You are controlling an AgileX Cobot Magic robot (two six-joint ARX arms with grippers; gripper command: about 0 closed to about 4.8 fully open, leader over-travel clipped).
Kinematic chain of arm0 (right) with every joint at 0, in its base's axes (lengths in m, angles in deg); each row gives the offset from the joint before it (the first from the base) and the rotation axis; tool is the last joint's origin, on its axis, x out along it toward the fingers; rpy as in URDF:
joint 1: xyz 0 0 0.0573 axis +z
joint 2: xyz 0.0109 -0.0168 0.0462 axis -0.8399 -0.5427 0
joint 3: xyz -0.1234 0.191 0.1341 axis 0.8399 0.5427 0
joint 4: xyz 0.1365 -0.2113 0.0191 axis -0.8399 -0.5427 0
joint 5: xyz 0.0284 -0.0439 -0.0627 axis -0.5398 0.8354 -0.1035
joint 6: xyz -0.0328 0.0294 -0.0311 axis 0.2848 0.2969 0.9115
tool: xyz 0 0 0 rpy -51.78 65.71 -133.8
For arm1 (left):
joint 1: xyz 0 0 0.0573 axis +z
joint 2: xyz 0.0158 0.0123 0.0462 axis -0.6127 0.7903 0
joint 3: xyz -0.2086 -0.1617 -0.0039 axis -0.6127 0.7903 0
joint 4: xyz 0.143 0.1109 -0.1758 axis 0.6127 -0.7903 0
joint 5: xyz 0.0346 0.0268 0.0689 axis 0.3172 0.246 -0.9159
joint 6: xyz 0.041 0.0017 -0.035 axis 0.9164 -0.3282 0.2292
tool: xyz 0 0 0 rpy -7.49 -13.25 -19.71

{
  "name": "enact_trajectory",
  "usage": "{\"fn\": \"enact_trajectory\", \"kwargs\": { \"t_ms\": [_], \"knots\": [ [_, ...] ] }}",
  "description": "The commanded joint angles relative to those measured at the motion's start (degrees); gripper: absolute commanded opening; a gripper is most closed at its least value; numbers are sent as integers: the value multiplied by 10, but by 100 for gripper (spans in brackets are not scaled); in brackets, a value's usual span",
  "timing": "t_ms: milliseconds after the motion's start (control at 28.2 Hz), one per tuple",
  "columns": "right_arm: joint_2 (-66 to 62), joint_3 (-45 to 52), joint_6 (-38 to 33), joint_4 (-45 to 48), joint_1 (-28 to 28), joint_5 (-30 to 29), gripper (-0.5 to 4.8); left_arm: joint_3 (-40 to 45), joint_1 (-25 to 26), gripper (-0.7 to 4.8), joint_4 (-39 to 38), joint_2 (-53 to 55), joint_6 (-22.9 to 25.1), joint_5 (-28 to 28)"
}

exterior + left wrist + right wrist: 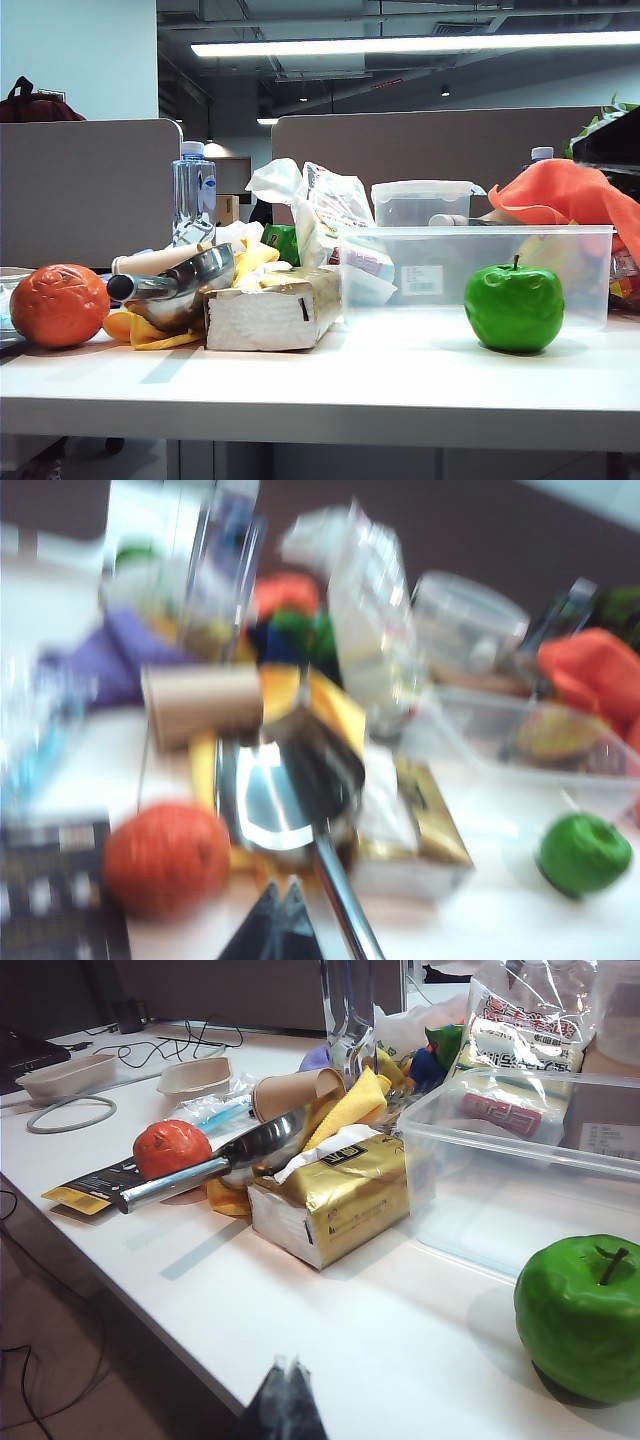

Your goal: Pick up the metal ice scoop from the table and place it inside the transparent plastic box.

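Note:
The metal ice scoop (pixel 185 285) lies tilted on a yellow cloth at the left of the table (pixel 400 370), its handle pointing toward an orange. The transparent plastic box (pixel 470 232) stands behind a green apple on the right. In the blurred left wrist view the scoop (pixel 275 790) lies just ahead of my left gripper (pixel 282 885), which is shut and empty, its tips beside the handle's end. My right gripper (pixel 288 1365) is shut and empty over the table's front edge, well short of the scoop (pixel 230 1155) and the box (pixel 520 1150). Only the right gripper shows in the exterior view.
An orange (pixel 58 305) sits left of the scoop and a gold-wrapped block (pixel 270 310) right of it. A green apple (pixel 513 305) stands before the box. Behind are a paper cup (pixel 295 1090), a water bottle (pixel 193 195), a lidded container (pixel 420 200) and an orange cloth (pixel 570 195).

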Motion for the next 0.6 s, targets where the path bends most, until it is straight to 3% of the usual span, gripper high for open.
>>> {"fn": "enact_trajectory", "kwargs": {
  "t_ms": [35,142,177,284,319,461,532,603],
  "knots": [
    [0,-1,0,8,0,0,-1,-71,-1,-6,-87,102,-43,18],
    [0,-1,0,8,1,0,-1,-147,-1,19,-103,258,-42,190],
    [0,-1,0,8,1,0,-1,-178,-7,201,-114,330,-47,220],
    [-1,-1,0,8,1,1,-1,-219,-39,450,-147,421,-51,218],
    [-2,-1,0,8,1,0,-1,-233,-56,479,-155,453,-51,213],
    [-4,-1,0,8,1,0,-1,-276,-150,479,-158,582,-36,156],
    [-4,-1,0,8,1,0,-1,-296,-181,479,-159,631,-27,86],
    [-4,-1,0,8,1,1,-1,-310,-184,479,-158,668,-29,72]
  ]
}}
